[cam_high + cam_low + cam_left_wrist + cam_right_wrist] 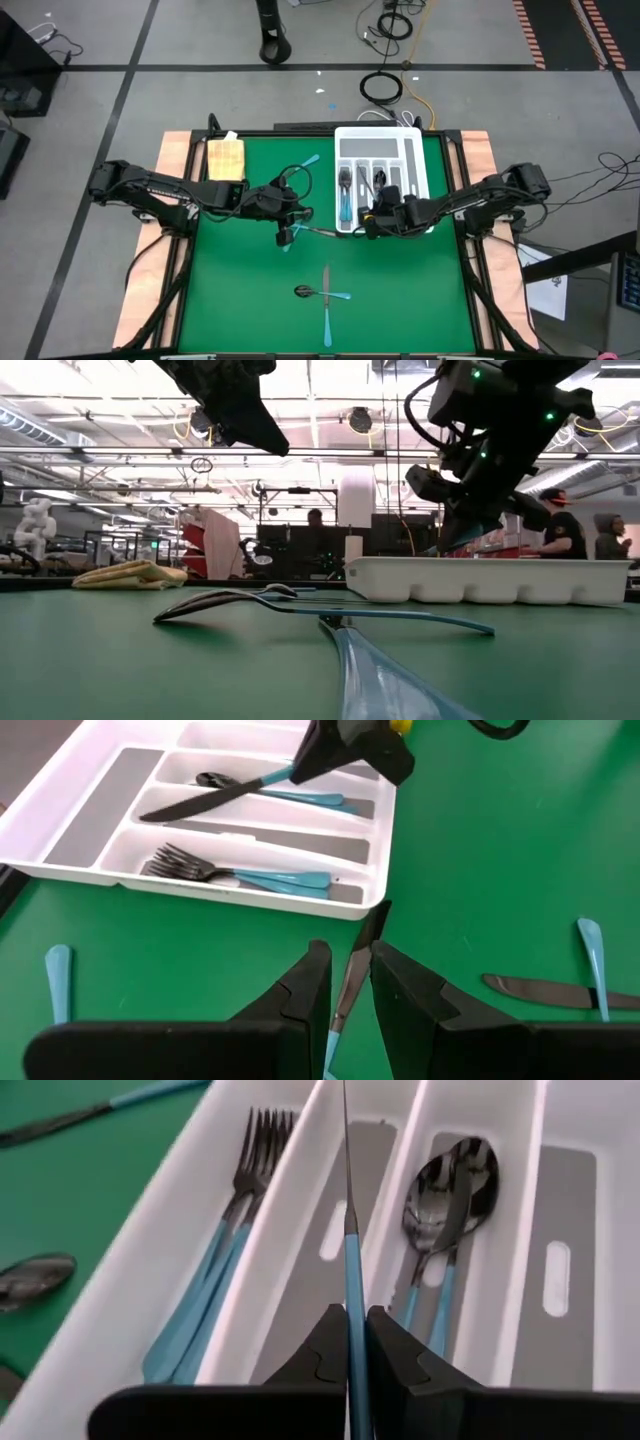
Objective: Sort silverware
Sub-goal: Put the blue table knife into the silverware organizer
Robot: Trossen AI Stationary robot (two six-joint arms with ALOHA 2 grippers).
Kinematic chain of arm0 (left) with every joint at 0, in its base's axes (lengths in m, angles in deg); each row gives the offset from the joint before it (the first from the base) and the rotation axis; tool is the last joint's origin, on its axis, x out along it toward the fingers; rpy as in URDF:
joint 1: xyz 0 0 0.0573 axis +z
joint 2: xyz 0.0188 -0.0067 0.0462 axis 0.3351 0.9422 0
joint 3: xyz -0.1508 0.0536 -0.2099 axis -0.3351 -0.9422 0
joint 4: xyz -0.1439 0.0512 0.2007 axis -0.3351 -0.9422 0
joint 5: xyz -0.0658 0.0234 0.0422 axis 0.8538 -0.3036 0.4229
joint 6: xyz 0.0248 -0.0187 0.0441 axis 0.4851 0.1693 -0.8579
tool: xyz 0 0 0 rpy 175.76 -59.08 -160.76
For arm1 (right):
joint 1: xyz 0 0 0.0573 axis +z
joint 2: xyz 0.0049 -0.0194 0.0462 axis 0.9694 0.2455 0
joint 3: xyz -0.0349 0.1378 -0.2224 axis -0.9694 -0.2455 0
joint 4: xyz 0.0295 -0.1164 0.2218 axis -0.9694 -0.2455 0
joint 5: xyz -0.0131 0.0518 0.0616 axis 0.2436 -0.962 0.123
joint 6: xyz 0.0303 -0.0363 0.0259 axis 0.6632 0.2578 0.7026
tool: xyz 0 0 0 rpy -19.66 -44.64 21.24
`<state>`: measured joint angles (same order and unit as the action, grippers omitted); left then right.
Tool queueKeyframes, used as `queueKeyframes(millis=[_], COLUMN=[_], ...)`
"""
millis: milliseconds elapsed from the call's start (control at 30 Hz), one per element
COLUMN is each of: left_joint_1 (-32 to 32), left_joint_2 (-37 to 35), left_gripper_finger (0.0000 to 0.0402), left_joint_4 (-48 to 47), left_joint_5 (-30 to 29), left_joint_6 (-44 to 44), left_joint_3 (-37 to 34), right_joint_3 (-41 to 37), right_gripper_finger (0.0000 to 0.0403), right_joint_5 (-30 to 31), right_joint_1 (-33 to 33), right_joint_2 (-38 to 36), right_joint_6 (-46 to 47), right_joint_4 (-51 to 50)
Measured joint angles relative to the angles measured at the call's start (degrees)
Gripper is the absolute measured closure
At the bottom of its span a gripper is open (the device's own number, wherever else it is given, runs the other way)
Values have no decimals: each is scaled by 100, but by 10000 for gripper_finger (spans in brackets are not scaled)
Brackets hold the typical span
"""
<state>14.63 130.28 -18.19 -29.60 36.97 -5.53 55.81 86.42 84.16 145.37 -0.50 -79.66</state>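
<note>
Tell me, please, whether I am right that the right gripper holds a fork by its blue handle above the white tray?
Not quite: the right gripper holds a knife, not a fork. The right wrist view shows its thin blade and blue handle above the white tray; the left wrist view confirms this.

White tray [424,160] (compartmented), folded cloth [225,158].

Scene is lit evenly and brightly from overhead. In low view, ceiling lights [330,405] are blown out behind the tray [490,582]; the knife [385,675] nearest the camera is blurred. Glare is seen on spoons [450,1190] inside the tray.
</note>
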Motion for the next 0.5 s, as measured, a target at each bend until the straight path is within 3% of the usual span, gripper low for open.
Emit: queueKeyframes(millis=[500], left_joint_1=[0], left_joint_2=[2], left_gripper_finger=[322], left_joint_4=[0], left_joint_5=[0], left_joint_6=[0], left_joint_3=[0], right_joint_3=[2], right_gripper_finger=[388], right_joint_5=[-592], right_joint_1=[-198], right_joint_2=[619], right_joint_6=[-437], right_joint_4=[918])
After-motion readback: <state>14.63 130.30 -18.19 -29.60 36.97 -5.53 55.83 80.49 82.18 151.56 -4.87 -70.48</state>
